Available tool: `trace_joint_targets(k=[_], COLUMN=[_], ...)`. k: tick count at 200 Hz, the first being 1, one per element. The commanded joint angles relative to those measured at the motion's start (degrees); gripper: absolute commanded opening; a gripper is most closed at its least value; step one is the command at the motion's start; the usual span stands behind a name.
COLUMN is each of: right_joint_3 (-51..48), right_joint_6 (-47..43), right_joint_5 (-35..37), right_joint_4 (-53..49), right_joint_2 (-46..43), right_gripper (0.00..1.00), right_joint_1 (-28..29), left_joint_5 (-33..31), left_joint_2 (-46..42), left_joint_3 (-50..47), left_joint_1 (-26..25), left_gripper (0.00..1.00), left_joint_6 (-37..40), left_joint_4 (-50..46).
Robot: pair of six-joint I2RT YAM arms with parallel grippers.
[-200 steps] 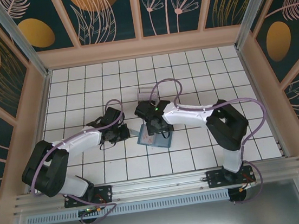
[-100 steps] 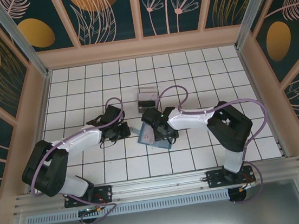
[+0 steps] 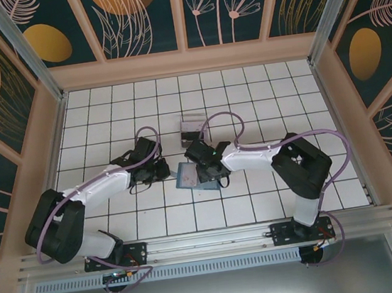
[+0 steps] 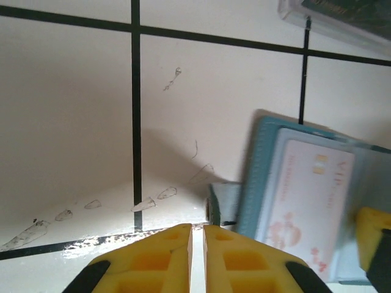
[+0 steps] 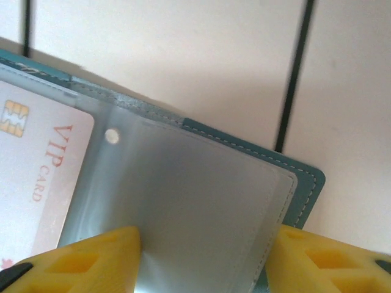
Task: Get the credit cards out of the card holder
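The right gripper, spread and empty, straddled the mid-table card holder at its empty clear pocket; the left gripper sat closed, empty, beside.

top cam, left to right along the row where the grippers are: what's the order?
left gripper → card holder (its visible part) → right gripper, which sits over the holder's right side. Clear plastic tray skipped: it lies farther back, level with the holder and right gripper from left to right.

A robot test enclosure: white tiled table, floral wall panels.
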Motion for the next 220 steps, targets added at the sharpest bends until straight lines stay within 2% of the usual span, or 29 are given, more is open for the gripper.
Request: trace_joint_targets(k=[1,16,54,97,135,168,196,220], right_joint_3=[1.31,0.78,-0.02,-2.3,-1.87,2.17,5.28,7.85], right_joint_6=[-7.27,-8.67,-7.38,-4.72,-2.97,0.99,1.18,1.77], right_joint_5=[-0.24,-0.42,4.89,5.03,1.78,3.39,1.72,-1.26], right_joint_4=[4.22,3.33,-3.27,-4.94,-3.72,-9.43,-9.91,-9.6], right_joint_2=[0.82,0.18,-2.37,-4.65,-7.67,-7.08,-7.91,-8.26], right_gripper=[0.55,0.55,0.57,0.57,0.57,0.55,0.53,0.49], right_joint_1=[-0.68,-1.62,-3.36,-4.28,-4.25,-4.17,-3.3,-2.97], left_joint_5=[0.65,0.95,-0.78,-2.14,2.13,7.68,10.77,11.25], left_joint_2=[-2.18,-3.16,-5.5,-5.39,-2.14,0.97,3.27,5.02], left_joint_3=[-1.33,-1.21,1.68,4.85,5.79,4.79,3.94,3.37], left_joint_1=[0.35,0.38,0.33,0.34,0.36,0.26,-0.05,-0.09], left_gripper=[0.14,0.14,0.15,0.16,0.15,0.14,0.12,0.11], left_joint_6=[-1.12,-1.21,-1.04,-0.32,0.71,0.58,-0.14,-0.5], left_joint_4=[0.73,1.15,-0.91,-2.63,-0.8,3.24,6.29,7.26])
